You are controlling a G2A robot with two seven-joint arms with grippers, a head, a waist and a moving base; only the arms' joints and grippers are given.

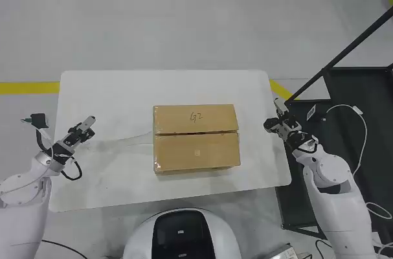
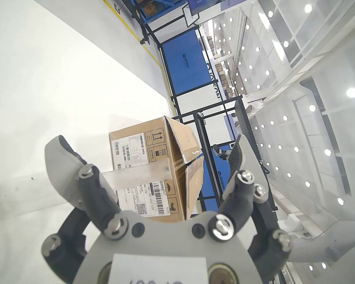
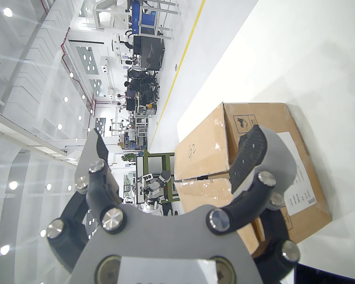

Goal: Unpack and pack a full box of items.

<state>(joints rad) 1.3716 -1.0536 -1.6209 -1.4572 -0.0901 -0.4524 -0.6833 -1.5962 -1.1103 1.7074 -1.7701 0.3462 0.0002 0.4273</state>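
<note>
Left gripper [image 1: 87, 125] has its fingers spread wide with nothing between them. It hangs over the table [image 1: 118, 90] at 9 o'clock from the box [image 1: 196, 138], well apart from it and pointing at it. In the left wrist view the gripper [image 2: 149, 142] frames the box [image 2: 177, 140], whose near end face carries a white label [image 2: 127, 150]. A clear strip [image 2: 142, 172] runs from that end face out across the tabletop on the 9 o'clock side, also faintly visible from the top [image 1: 128, 139]; cannot tell whether it touches a finger. Right gripper [image 1: 278, 118] is likewise released and empty, at the table's 3 o'clock edge, near the box's other end but not touching. The right wrist view has it [image 3: 175, 135] aimed past the box [image 3: 201, 155]. The box sits at table centre, upright, both top flaps down, with the seam running 9 to 3 and slightly gapped. There is a handwritten mark [image 1: 196, 117] on the 12 o'clock flap. A black rack [image 1: 358, 90] stands past the table at 3 o'clock with a white cable [image 1: 359, 133] on it. A yellow floor line [image 1: 21, 87] runs off at 9 to 10 o'clock.
</note>
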